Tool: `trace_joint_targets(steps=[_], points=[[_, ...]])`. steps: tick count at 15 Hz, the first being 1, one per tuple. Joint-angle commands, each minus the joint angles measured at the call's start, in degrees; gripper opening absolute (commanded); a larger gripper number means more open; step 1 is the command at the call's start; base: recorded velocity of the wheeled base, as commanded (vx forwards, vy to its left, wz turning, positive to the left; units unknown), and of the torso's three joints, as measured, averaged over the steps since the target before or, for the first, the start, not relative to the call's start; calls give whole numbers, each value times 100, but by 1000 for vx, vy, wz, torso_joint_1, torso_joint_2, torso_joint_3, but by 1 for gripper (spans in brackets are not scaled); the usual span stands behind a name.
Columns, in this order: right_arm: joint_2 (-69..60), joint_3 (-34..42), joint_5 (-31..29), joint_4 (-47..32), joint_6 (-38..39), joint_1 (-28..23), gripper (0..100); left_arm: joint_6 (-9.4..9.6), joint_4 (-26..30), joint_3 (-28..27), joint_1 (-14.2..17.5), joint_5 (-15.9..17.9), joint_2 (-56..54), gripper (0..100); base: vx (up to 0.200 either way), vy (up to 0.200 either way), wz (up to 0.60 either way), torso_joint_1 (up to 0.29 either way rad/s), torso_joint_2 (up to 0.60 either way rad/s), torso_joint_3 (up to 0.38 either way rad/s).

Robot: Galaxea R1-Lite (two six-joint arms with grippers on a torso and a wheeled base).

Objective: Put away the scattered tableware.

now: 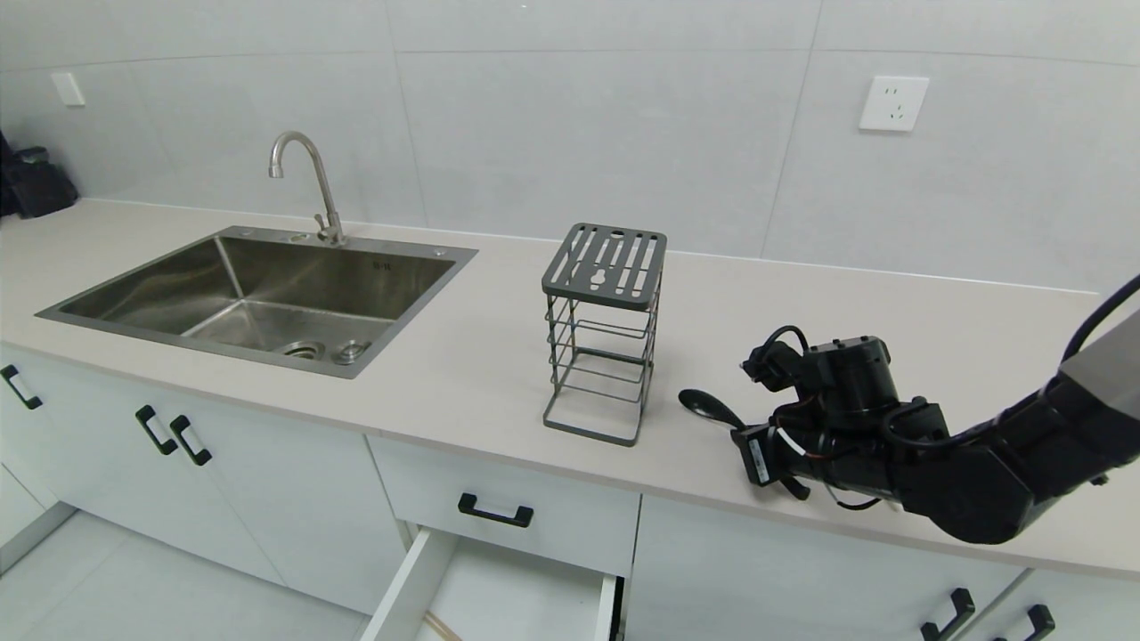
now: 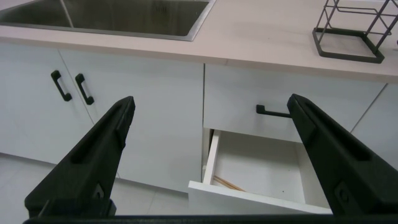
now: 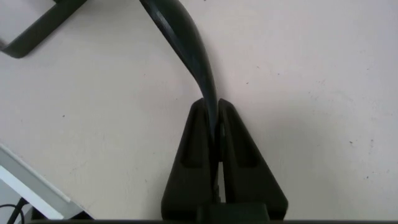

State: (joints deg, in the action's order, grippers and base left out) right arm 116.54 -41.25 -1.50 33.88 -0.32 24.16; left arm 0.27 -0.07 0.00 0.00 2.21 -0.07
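**Q:** Where is the black, long-handled spoon (image 1: 708, 405)?

**A:** On the pale beige countertop (image 1: 499, 356), with its bowl just to the right of the dark grey wire rack with a slotted metal top (image 1: 606, 264). It is near the rack's base but apart from it.

**Q:** What is the state of the right gripper (image 1: 739, 432)?

**A:** It is clenched on the spoon's handle, which is pinched between the two black fingers (image 3: 199, 134) and curves away from them.

**Q:** And the left gripper (image 2: 211, 102)?

**A:** It is released, with the jaws spread wide. It hangs in front of the white cabinets, facing the pulled-out white drawer (image 2: 261, 162) beneath the counter's edge. The stainless steel sink (image 1: 338, 276) lies well to the left of the rack.
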Motion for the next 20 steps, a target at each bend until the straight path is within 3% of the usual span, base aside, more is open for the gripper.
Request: trace_joint_targets(steps=[1, 20], points=[[-9, 12, 9, -30, -3, 10, 0, 0, -1, 0, 0, -1, 7, 100, 0, 0, 0, 0, 0, 0], [-1169, 777, 18, 339, -276, 370, 0, 0, -1, 0, 0, -1, 7, 100, 0, 0, 0, 0, 0, 0]])
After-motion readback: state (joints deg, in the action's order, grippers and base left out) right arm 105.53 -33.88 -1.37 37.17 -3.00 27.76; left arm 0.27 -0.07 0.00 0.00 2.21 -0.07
